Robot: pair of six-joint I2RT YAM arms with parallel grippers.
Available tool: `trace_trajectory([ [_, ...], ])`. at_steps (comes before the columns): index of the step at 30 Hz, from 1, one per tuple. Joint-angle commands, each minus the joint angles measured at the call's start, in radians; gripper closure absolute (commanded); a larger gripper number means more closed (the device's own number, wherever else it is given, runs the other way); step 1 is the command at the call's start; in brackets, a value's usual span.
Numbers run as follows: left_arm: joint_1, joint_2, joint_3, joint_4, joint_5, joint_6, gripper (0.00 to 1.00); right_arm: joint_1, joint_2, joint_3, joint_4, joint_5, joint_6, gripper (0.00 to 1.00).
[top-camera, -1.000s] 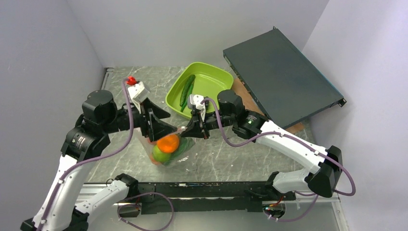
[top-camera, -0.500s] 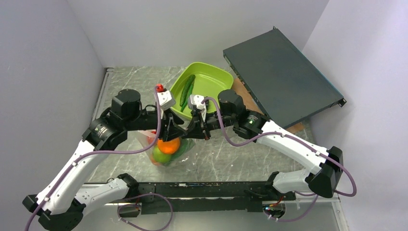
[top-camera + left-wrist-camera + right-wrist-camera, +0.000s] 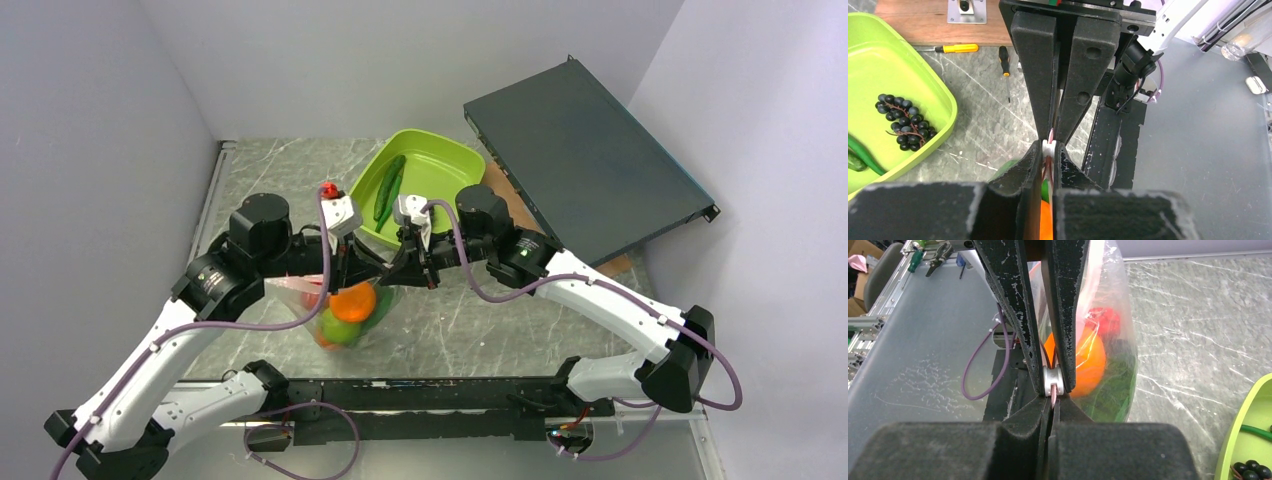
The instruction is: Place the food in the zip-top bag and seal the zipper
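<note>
Zipper-sealing step: left jaws and right jaws tip to tip, both pinched on the zipper (image 3: 1050, 135), bag (image 3: 1113, 315) hanging below; next, likely sliding apart along it.

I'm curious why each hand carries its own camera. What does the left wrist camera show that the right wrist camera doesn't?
Only the left wrist view shows a yellow-handled screwdriver and a dark-handled screwdriver beyond the tray. Only the right wrist view shows the clear bag's bulging side, with a red pepper inside. Both show the orange, the green tray, dark grapes, and the left gripper and right gripper meeting tip to tip, each shut on the pink zipper.
</note>
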Motion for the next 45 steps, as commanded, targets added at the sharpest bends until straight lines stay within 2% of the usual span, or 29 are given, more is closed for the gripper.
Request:
trace_trajectory([
  [1, 0.000, -0.039, -0.013, 0.056, -0.085, 0.011, 1.00, 0.006, -0.041, -0.002, 0.054, -0.031, 0.010, 1.00],
  [5, 0.002, -0.080, -0.012, -0.033, -0.160, 0.060, 1.00, -0.009, -0.114, -0.098, 0.147, 0.035, 0.053, 1.00],
  [12, 0.002, -0.200, -0.045, -0.195, -0.264, 0.124, 1.00, -0.101, -0.215, -0.247, 0.264, 0.004, 0.158, 1.00],
  [17, 0.002, -0.252, -0.060, -0.150, -0.236, 0.091, 1.00, -0.111, -0.201, -0.222, 0.243, -0.063, 0.167, 1.00],
  [18, 0.002, -0.247, -0.060, -0.135, -0.212, 0.079, 1.00, -0.112, -0.189, -0.209, 0.239, -0.109, 0.168, 0.87],
  [19, 0.001, -0.238, -0.060, -0.112, -0.188, 0.069, 1.00, -0.111, -0.177, -0.196, 0.242, -0.149, 0.180, 0.67],
  [20, 0.002, -0.223, -0.058, -0.098, -0.167, 0.059, 1.00, -0.111, -0.169, -0.183, 0.248, -0.180, 0.190, 0.52],
  [21, 0.001, -0.211, -0.055, -0.087, -0.149, 0.052, 1.00, -0.110, -0.162, -0.166, 0.243, -0.200, 0.196, 0.43],
  [24, 0.001, -0.178, -0.045, -0.057, -0.092, 0.040, 1.00, -0.110, -0.142, -0.125, 0.239, -0.252, 0.195, 0.28],
  [27, 0.001, -0.155, -0.029, -0.045, -0.048, 0.038, 1.00, -0.107, -0.092, -0.060, 0.214, -0.318, 0.175, 0.24],
  [31, 0.001, -0.122, 0.018, -0.087, -0.016, 0.056, 1.00, -0.081, -0.005, 0.023, 0.143, -0.354, 0.135, 0.31],
  [33, 0.002, -0.108, 0.044, -0.110, -0.008, 0.064, 1.00, -0.073, 0.028, 0.059, 0.107, -0.359, 0.108, 0.39],
  [36, 0.002, -0.092, 0.076, -0.142, 0.007, 0.074, 1.00, -0.059, 0.066, 0.098, 0.107, -0.373, 0.114, 0.63],
  [39, 0.001, -0.084, 0.091, -0.147, 0.015, 0.074, 1.00, -0.040, 0.095, 0.119, 0.104, -0.372, 0.114, 0.76],
  [41, 0.002, -0.076, 0.098, -0.155, 0.022, 0.073, 1.00, -0.032, 0.101, 0.129, 0.101, -0.355, 0.118, 0.99],
  [44, 0.001, -0.068, 0.108, -0.180, 0.008, 0.065, 0.97, -0.029, 0.096, 0.118, 0.121, -0.330, 0.141, 1.00],
  [45, 0.001, -0.067, 0.112, -0.189, -0.007, 0.059, 0.88, -0.029, 0.088, 0.112, 0.118, -0.310, 0.142, 1.00],
])
